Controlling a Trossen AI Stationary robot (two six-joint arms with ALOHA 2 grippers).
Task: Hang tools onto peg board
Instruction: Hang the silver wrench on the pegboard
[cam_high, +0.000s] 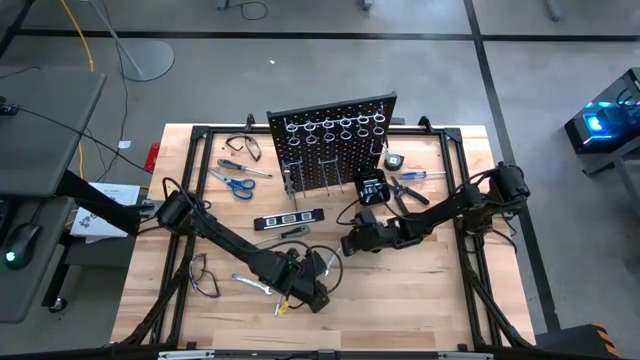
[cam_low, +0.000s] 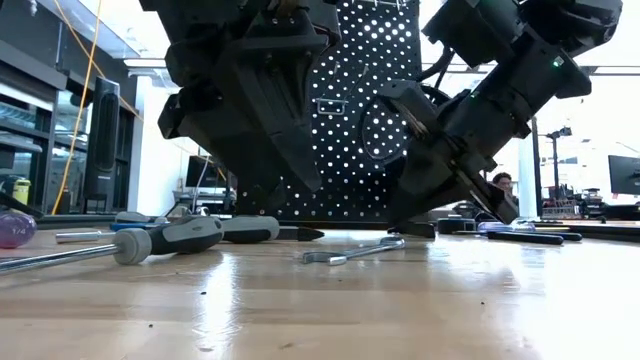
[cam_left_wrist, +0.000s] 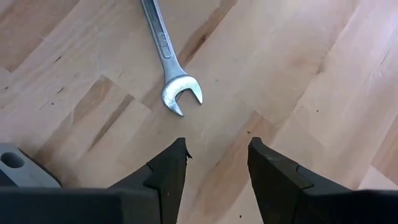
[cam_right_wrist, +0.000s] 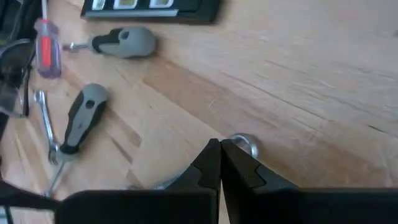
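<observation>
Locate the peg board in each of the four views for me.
High view: the peg board stands upright at the table's far side, about centre.
Low view: the peg board fills the background between the two arms.
Left wrist view: not in it.
Right wrist view: not in it.
Shared landmark: the wooden table top, visible in all four.

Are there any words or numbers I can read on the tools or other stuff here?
Nothing here can be read for sure.
Wrench: stamped marks on its shank, too small to read.
Black level: pale windows, no letters that can be read.
Small black box: white markings, too blurred.
Peg board: only holes, rings and hooks, no words.
</observation>
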